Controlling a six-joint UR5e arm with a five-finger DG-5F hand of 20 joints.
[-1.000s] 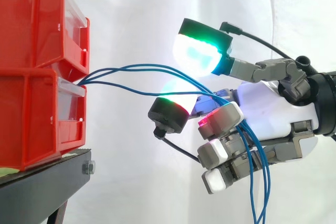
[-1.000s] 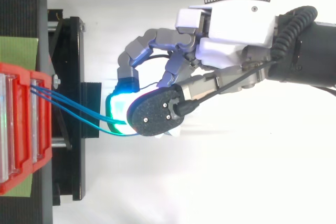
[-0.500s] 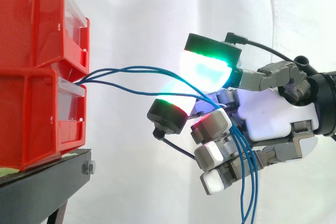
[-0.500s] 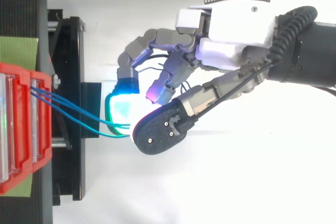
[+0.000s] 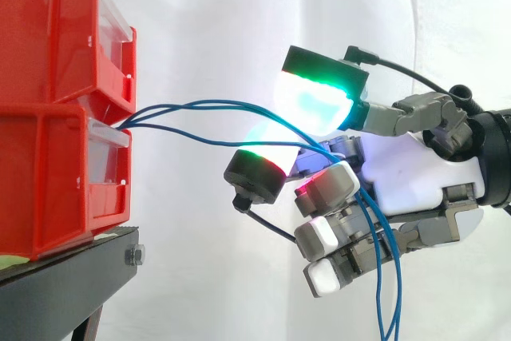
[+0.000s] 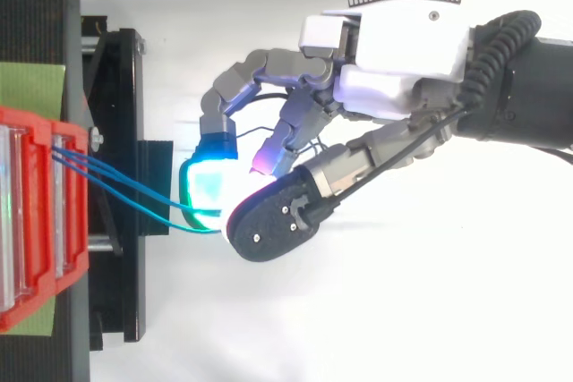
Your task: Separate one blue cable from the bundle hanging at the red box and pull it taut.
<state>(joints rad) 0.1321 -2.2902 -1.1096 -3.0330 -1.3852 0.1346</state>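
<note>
Several thin blue cables (image 5: 207, 105) leave the gap between the two stacked red bins (image 5: 56, 173) and arc right into my hand (image 5: 415, 173). They pass under the green-cyan thumb pad (image 5: 319, 93) and over the outstretched fingertip (image 5: 257, 172). They then run in behind the curled fingers (image 5: 327, 188) and hang down past the palm. The bundle is still together and sags slightly. From above, the blue cables (image 6: 134, 194) run from the red bins (image 6: 36, 221) to the glowing fingertip (image 6: 210, 187) of my hand (image 6: 403, 51).
The bins sit on a black stand (image 5: 72, 269) whose frame (image 6: 116, 131) juts toward the hand. A white curtain hangs behind. Open space lies to the right of the bins, around and below the hand.
The thumb has shifted across the fingertip. One middle finger has curled in further over the cables. The hanging cable ends have shifted slightly.
</note>
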